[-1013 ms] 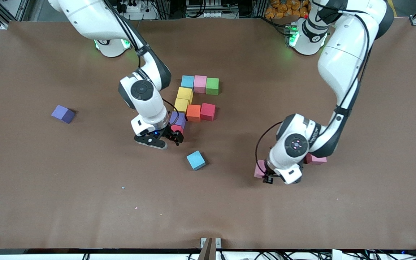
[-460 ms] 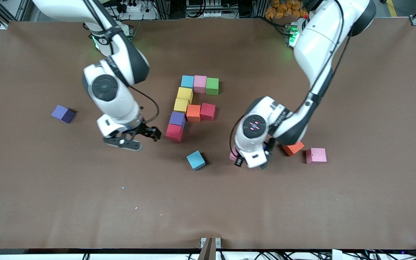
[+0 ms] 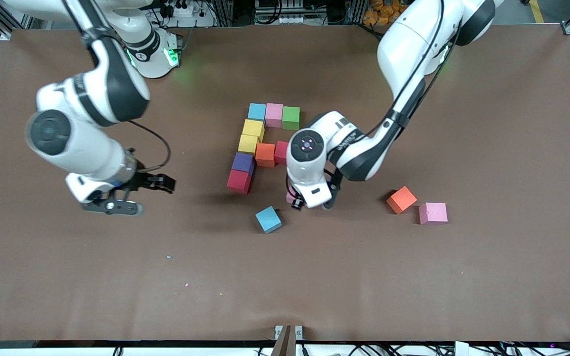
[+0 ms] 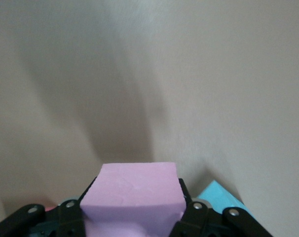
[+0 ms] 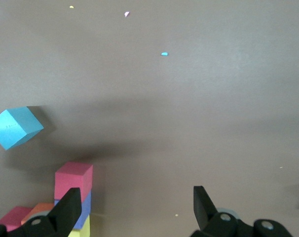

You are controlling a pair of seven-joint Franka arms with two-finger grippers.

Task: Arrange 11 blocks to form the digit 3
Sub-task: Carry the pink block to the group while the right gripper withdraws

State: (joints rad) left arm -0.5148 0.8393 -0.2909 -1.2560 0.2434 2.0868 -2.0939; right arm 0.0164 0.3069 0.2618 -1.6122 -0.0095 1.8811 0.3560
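Here the right gripper (image 5: 134,202) hangs open and empty over bare table (image 3: 67,277), at about 9 o'clock of the figure; its arm is moving.

At the table's centre lies the partial digit 3 (image 3: 265,143), nine blocks touching one another. The top row reads blue (image 3: 257,111), pink (image 3: 274,114), green (image 3: 291,117). At 6 o'clock of the blue block stand two yellow blocks, upper (image 3: 254,128) and lower (image 3: 248,144). At 4 o'clock of the lower yellow sits an orange block (image 3: 265,154), with a red block (image 3: 280,151) beside it, partly hidden by the left arm. A purple block (image 3: 243,162) and a second red block (image 3: 239,181) continue downward at 6 o'clock of the lower yellow.

A loose blue block (image 3: 268,219) lies askew at 5 o'clock of that second red block, apart from it.

The left gripper (image 4: 132,210) is closed on a held pink block (image 4: 130,187), over the table at 2 o'clock of the loose blue block.

Toward the left arm's end, a loose orange block (image 3: 402,199) lies turned, with a loose pink block (image 3: 433,213) just beside it at 4 o'clock.
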